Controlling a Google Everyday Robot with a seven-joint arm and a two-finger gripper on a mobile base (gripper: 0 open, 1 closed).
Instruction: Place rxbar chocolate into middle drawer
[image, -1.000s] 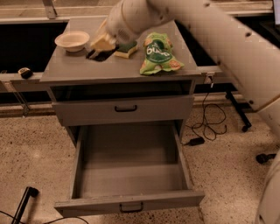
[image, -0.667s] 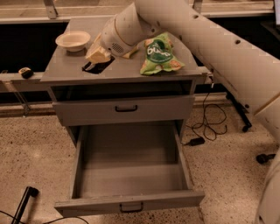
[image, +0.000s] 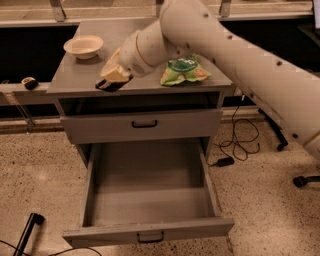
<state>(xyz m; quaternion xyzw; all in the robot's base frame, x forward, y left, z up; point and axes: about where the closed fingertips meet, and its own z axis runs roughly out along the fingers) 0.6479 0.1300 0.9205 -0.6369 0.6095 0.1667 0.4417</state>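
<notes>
My gripper (image: 112, 80) is over the front left part of the grey cabinet top (image: 70, 80), near its front edge. It is shut on the rxbar chocolate (image: 106, 85), a small dark flat bar sticking out below the pale fingers. The middle drawer (image: 148, 231) is pulled far out below, and its grey inside shows nothing in it. The handled drawer above it (image: 144, 123) is closed. My arm crosses the top from the right and hides part of it.
A green bag (image: 184, 71) lies on the right of the top and a pale bowl (image: 83, 46) at the back left. Cables (image: 240, 145) lie on the floor at the right, near a chair wheel (image: 300, 181). A black rod (image: 27, 232) lies at the bottom left.
My gripper has moved down toward the cabinet top, carrying the dark bar. The drawer stays open.
</notes>
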